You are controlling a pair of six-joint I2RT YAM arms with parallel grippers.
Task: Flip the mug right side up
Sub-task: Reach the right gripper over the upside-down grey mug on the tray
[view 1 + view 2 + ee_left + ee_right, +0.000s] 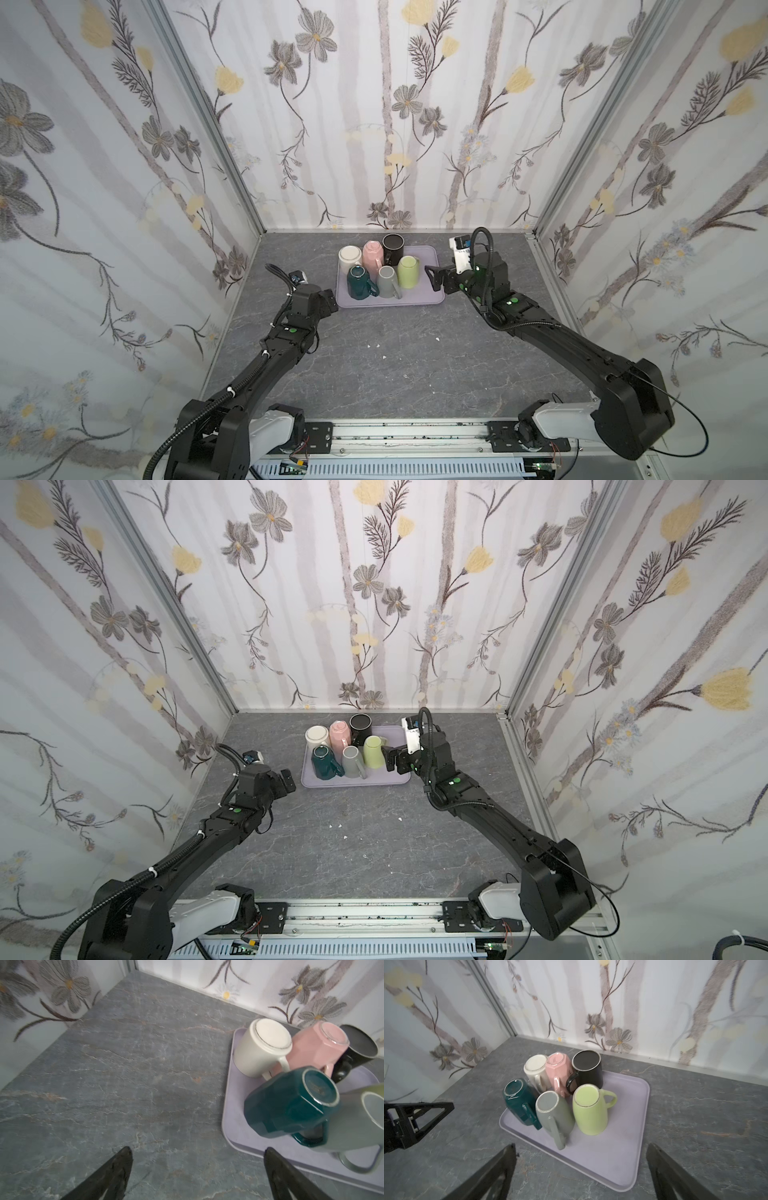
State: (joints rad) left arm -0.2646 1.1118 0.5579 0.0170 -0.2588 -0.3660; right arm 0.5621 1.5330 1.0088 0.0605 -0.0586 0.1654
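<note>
Jaws spread wide on the right pincer (pixel 432 278), nothing between them, and the green mug (pixel 589 1111) sits just ahead of it, base up on the lilac tray (pixel 616 1147). It's the nearest of the six, so that looks like the one to flip. No contact yet. Best bet, I'd say: straddle the body low down, stay off the handle (pixel 610 1097) jutting from the mug's right side, and lift clear before rolling it over. It's tight on one flank, with the grey mug (pixel 556 1118) just beside the green one and the black mug (pixel 588 1072) crowding in beyond. On the other flank there's bare tray, then the raised rim, then open table (pixel 706 1126), and that's the room to swing in. The left pincer (pixel 197 1149) is gaping and empty too, hanging over the table beside the tray's edge, with the teal mug (pixel 291 1103) ahead of it.
</note>
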